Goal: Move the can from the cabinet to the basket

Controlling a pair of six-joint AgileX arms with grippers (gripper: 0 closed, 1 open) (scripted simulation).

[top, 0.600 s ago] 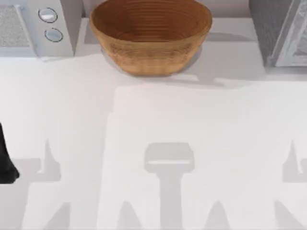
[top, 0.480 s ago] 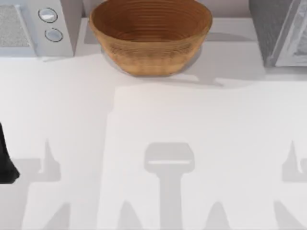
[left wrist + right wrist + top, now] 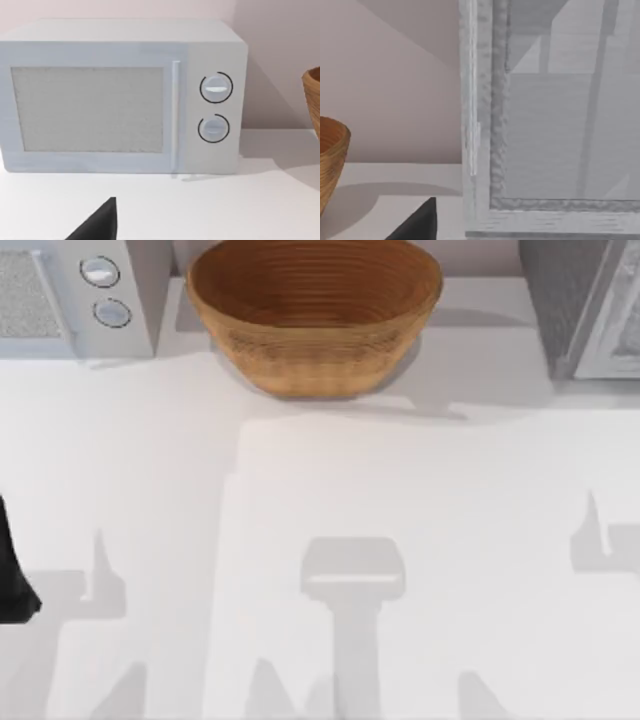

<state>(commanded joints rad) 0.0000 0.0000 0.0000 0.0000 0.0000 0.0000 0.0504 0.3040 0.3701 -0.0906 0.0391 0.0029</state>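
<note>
the cabinet (image 3: pixel 585 305) sits at the table's back right with its door shut, so the can must be inside, hidden. the basket (image 3: pixel 314 310) waits at the back middle, beside the microwave (image 3: pixel 75 295). the right wrist view faces the cabinet door up close; opening it seems the next step. i cannot tell either gripper's grip. the left arm (image 3: pixel 12 575) sits at the left edge.

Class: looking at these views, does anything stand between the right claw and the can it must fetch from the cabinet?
Yes. The cabinet's pale door panel faces the right wrist camera and looks shut, so it bars the way inside. The can cannot be seen behind it. The table between cabinet and basket lies bare.
</note>
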